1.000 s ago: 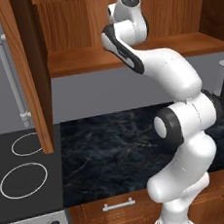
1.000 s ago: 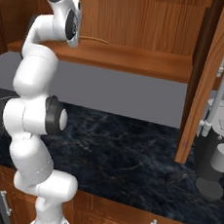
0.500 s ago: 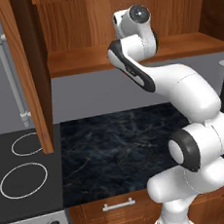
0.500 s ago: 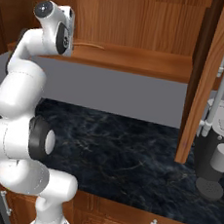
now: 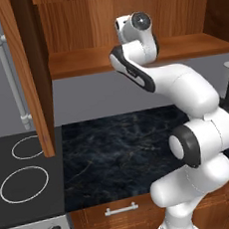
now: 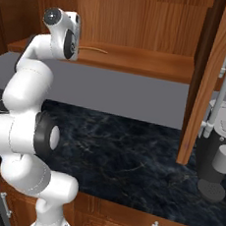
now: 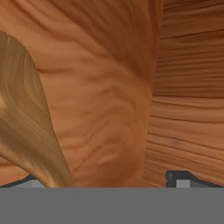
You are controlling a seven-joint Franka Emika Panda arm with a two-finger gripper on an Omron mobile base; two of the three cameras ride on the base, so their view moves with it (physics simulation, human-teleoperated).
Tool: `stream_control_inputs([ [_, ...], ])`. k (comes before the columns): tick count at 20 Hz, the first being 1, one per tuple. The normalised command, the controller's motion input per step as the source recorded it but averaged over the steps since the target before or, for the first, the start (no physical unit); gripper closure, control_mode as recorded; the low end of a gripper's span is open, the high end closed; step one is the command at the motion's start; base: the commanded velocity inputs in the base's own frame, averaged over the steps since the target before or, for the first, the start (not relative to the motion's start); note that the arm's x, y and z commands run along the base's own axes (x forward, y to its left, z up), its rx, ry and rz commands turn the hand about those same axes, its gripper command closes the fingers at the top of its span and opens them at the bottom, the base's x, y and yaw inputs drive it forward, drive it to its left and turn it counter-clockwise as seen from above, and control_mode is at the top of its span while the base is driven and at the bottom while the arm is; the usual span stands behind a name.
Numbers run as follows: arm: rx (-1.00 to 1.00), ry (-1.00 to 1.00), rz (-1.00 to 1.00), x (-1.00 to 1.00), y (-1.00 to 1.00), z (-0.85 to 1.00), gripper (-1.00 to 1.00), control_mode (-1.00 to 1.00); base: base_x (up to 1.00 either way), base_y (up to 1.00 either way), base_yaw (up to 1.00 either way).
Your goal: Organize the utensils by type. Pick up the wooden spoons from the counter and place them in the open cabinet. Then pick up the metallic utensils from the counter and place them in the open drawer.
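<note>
A wooden spoon (image 6: 93, 48) lies on the shelf of the open cabinet (image 6: 154, 63), its thin handle sticking out to the right of my hand. In the hand view its pale bowl (image 7: 27, 124) is close at the left, beside my left fingertip (image 7: 27, 181). My gripper (image 7: 105, 181) is inside the cabinet just above the shelf (image 5: 81, 65), open, its tips far apart with nothing gripped between them. The metallic utensils and the open drawer are out of view.
The cabinet door (image 5: 29, 70) hangs open at the left, and appears at the right as door (image 6: 212, 81). Below lie the dark marble counter (image 5: 115, 151), a stove (image 5: 23, 181) and a grey coffee machine (image 6: 216, 155). Closed drawer fronts (image 5: 121, 210) line the counter's front.
My hand has dropped a little closer to the shelf while the elbow swung out to the right. The spoon has been lowered onto the shelf and the jaws have opened.
</note>
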Motion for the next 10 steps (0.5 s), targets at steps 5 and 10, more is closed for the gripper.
stream_control_inputs([
  [5,0.00,0.15,-0.02,0.53,0.00,0.13,-1.00,-1.00,0.00,0.00,0.00],
  [10,0.03,0.15,-0.15,0.30,0.04,0.04,-1.00,-1.00,0.00,0.00,0.00],
])
